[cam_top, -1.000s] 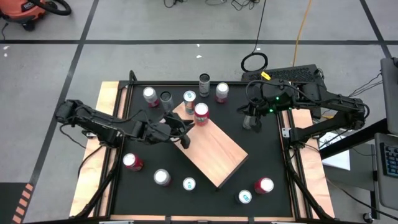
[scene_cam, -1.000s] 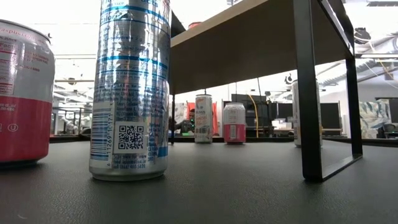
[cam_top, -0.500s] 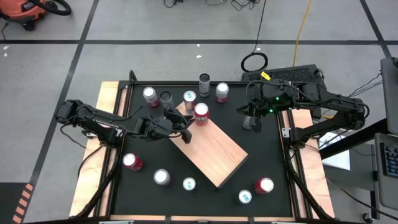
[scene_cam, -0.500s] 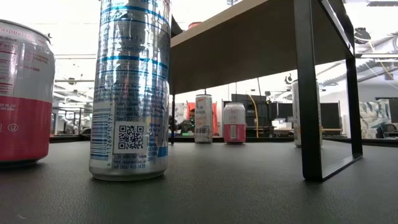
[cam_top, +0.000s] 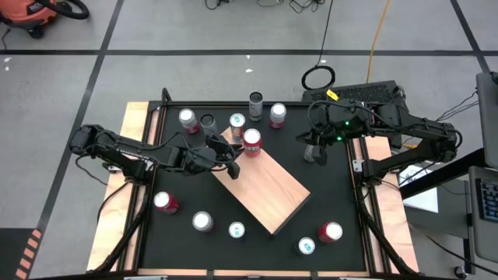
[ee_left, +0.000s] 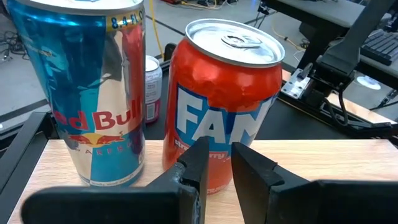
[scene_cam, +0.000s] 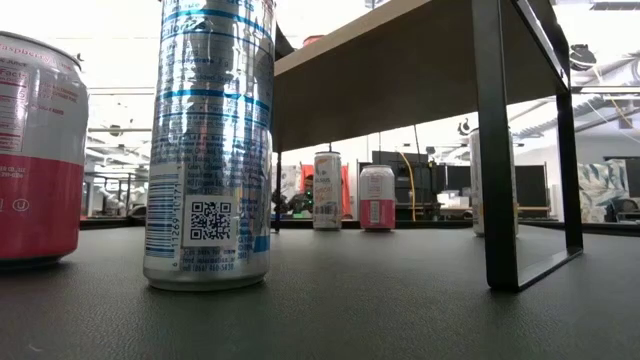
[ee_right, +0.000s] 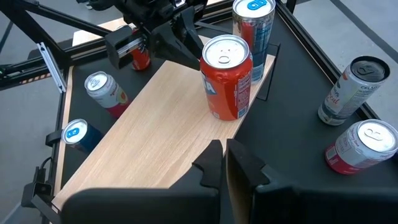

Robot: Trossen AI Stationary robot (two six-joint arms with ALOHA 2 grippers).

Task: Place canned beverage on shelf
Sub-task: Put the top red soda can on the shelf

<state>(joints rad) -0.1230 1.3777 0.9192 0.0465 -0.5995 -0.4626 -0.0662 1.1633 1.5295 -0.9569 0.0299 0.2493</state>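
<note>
- Starting nearest the front edge of the black table (cam_top: pixel 342 194): a row of loose cans is seen standing on the tabletop, among them a red-topped can (cam_top: pixel 165 202) at near left and another (cam_top: pixel 331 231) at near right. None of these is touched by either arm.
- Across the middle, the shelf (cam_top: pixel 268 190) is set on a diagonal, its pale wood top mostly bare. From the low view it is shown raised on black legs, with a tall blue-and-silver can (scene_cam: pixel 210 140) standing on the table in front.
- At the shelf's far-left end, an orange Fanta can (ee_left: pixel 221 102) is seen upright on the wood, with a blue Red Bull can (ee_left: pixel 93 93) just beside it.
- The left gripper (ee_left: pixel 214 165) is held low at that end, aimed at the Fanta can; its fingers are narrowly parted and grasp nothing, the can standing just beyond their tips.
- The right gripper (cam_top: pixel 313 152) is parked above the table at far right, well apart from the shelf, fingers pressed together and empty.
- More cans are lined along the far edge, beyond the shelf.
- Judgement: one placement looks finished and the can released. The next move calls for the left arm to be drawn back without nudging either can, then a tabletop can to be fetched.
</note>
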